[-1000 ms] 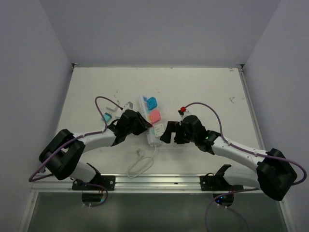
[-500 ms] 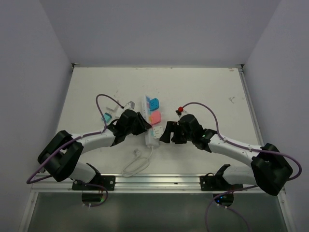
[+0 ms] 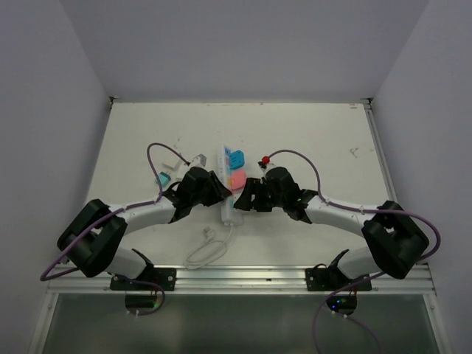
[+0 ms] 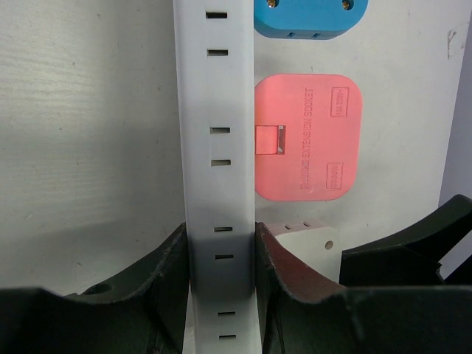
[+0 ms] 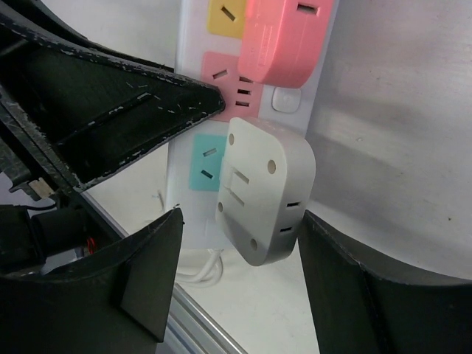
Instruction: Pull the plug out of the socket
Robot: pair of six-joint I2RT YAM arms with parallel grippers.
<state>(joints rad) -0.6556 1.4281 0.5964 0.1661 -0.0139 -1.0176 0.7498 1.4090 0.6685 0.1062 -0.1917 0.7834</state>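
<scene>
The socket [image 3: 221, 158] is a long white strip lying across the table's middle; my left gripper [image 3: 220, 193] is shut on its narrow body [image 4: 217, 147], one finger pressed on each side. A blue plug [image 3: 235, 158] and a pink plug [image 4: 306, 140] sit in it. A white plug [image 5: 265, 192] is seated beside a teal outlet face [image 5: 206, 166]. My right gripper [image 5: 242, 221] is open and straddles this white plug. Its right finger [image 5: 354, 280] is almost at the plug's edge, and the left finger [image 5: 147, 273] stands clearly apart.
The strip's thin white cord [image 3: 210, 247] loops toward the metal rail [image 3: 236, 274] at the near edge. A small teal item [image 3: 161, 179] and a white piece [image 3: 198, 158] lie left of the strip. Purple cables arch over both arms.
My right gripper has moved left to the strip, come around the white plug, and its jaws have narrowed. The left gripper and the strip have stayed put.
</scene>
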